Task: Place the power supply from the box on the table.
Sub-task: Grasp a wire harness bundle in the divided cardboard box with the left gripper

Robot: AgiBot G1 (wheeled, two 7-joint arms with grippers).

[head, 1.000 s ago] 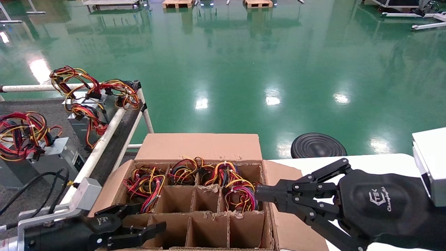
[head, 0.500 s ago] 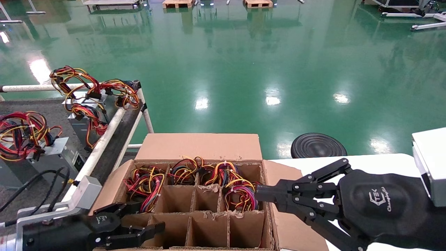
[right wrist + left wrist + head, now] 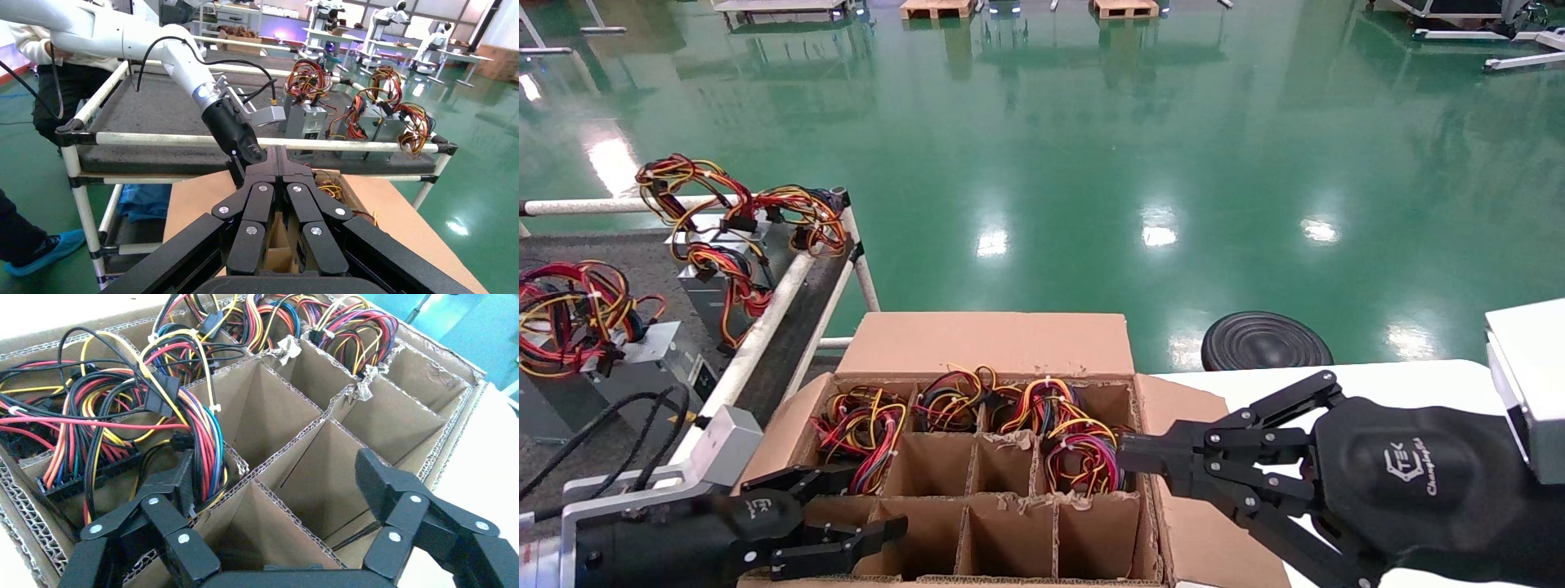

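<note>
The box [image 3: 985,343] stands open in front of me, its divider grid forming square cells. Tied bundles of red, yellow and black wires fill the far cells; the power supply bodies under them are hidden. The nearest bundle [image 3: 122,416] lies in the far-left cell [image 3: 862,425]. My left gripper [image 3: 872,502] hovers open over the box's near-left cells, one finger [image 3: 183,474] touching that bundle, with only a divider between the fingers. My right gripper [image 3: 1128,457] is shut and empty at the box's right wall. The table [image 3: 641,261] is on the left.
At least three power supplies [image 3: 715,278] [image 3: 601,359] with wire bundles stand on the table, behind a white rail [image 3: 764,327]. The box rests on a white tabletop [image 3: 1377,376]. A black round disc [image 3: 1267,341] sits on the green floor. A person [image 3: 37,92] stands beside the table.
My left arm has crept slightly forward and up toward the box, gripper still open. The right arm has not moved.
</note>
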